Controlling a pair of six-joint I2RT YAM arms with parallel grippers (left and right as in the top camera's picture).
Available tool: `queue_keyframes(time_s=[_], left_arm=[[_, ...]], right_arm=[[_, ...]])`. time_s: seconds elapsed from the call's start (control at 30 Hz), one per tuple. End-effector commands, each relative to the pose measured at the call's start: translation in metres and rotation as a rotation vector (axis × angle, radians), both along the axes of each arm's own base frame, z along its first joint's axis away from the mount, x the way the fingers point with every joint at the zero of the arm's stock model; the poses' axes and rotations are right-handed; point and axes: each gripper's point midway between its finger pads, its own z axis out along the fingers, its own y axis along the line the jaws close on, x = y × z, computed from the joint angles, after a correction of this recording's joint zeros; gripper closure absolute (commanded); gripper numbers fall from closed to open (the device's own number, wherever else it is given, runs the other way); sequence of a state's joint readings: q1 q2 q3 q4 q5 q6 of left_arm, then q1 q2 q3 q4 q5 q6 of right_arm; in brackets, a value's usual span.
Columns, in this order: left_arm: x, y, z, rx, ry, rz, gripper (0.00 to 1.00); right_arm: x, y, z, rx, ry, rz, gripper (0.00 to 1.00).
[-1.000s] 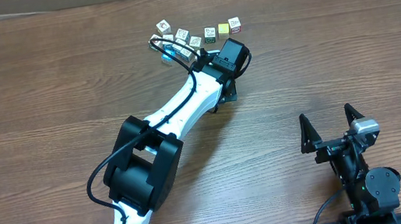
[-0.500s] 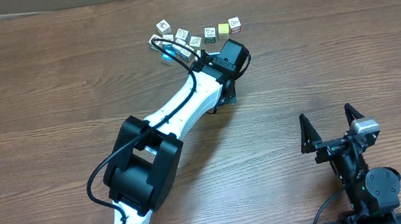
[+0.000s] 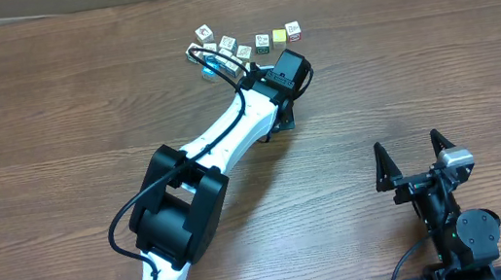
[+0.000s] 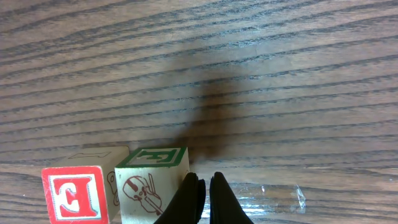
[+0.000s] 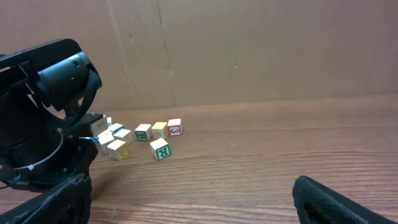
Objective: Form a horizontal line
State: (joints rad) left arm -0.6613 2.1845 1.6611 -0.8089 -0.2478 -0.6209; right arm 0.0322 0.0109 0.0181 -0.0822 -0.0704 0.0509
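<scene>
A short row of small picture cubes (image 3: 278,36) lies at the table's far side, its red-and-white cube (image 3: 293,29) at the right end; the row also shows in the right wrist view (image 5: 160,129). A green-edged cube (image 5: 161,149) sits apart, just in front of the row. In the left wrist view this green-edged violin cube (image 4: 152,183) is right beside my left gripper (image 4: 205,186), which is shut and empty, its tips at the table. A red-edged cube (image 4: 71,193) stands left of it. My right gripper (image 3: 412,152) is open and empty near the front edge.
An irregular bunch of white, yellow and blue-edged cubes (image 3: 221,46) lies left of the row, close to the left arm's wrist (image 3: 282,69). A cardboard wall (image 5: 249,50) stands behind the table. A strip of clear tape (image 4: 273,196) is on the wood.
</scene>
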Motion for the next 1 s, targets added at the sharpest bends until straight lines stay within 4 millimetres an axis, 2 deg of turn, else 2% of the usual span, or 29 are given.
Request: queue_keyframes(time_s=[0.0, 0.97], left_arm=[[-0.0022, 0.0042, -0.0096, 0.042, 0.008, -0.013, 0.96], [0.002, 0.0083, -0.0076, 0.048, -0.021, 0.044, 0.96]], right_arm=[[0.0004, -0.0027, -0.0025, -0.007, -0.002, -0.014, 0.0], [0.0004, -0.0027, -0.0025, -0.007, -0.002, -0.014, 0.0]])
